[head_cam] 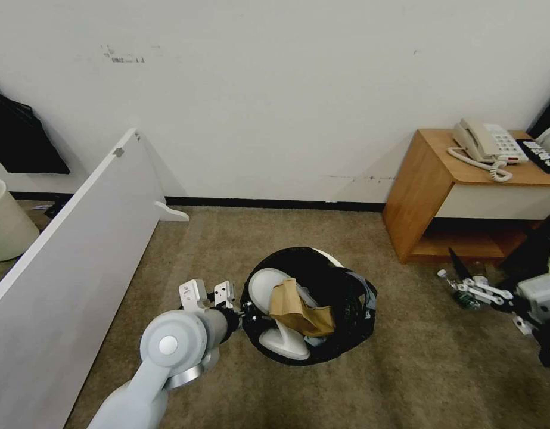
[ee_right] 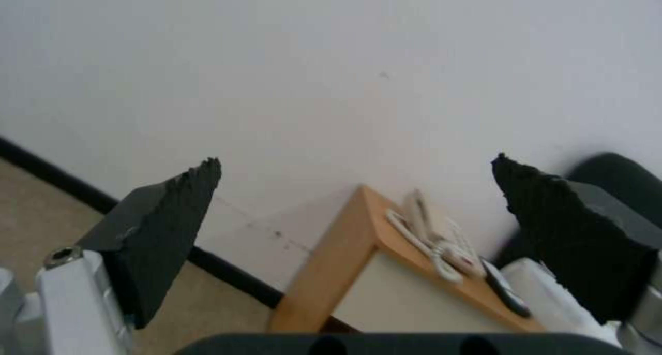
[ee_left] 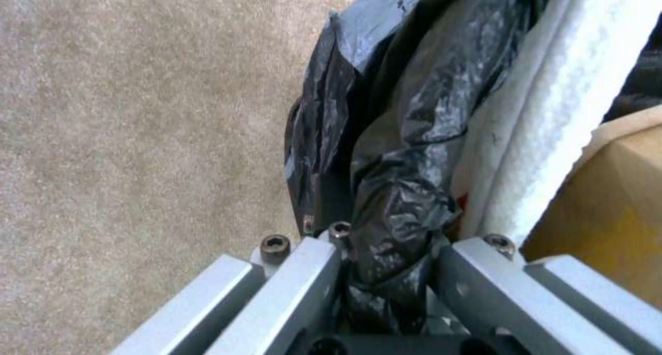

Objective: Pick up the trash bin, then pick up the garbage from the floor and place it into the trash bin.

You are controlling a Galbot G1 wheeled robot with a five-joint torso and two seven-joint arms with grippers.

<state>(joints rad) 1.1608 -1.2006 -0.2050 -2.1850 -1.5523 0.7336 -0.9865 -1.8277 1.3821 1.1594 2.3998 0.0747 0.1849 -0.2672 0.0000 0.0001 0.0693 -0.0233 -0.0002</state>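
The trash bin [head_cam: 353, 285], round and lined with a crinkly black bag [ee_left: 403, 137], sits on the carpet in the middle of the head view. Inside it lie two white slippers [head_cam: 267, 287] [ee_left: 552, 112] and a brown cardboard piece [head_cam: 303, 314] [ee_left: 614, 205]. My left gripper [head_cam: 244, 311] [ee_left: 386, 249] is shut on the bin's near-left rim, with the bag pinched between its fingers. At the right edge of the head view my right gripper [head_cam: 465, 280] hangs open above the carpet, well clear of the bin. Its black pads [ee_right: 165, 225] point toward the wall and hold nothing.
A white board [head_cam: 78, 238] leans along the left, with a pale bucket [head_cam: 3, 223] behind it. A wooden nightstand [head_cam: 432, 185] [ee_right: 331, 272] at the right carries a phone [head_cam: 483, 143] and a remote [head_cam: 540, 156]. Open carpet lies in front of the bin.
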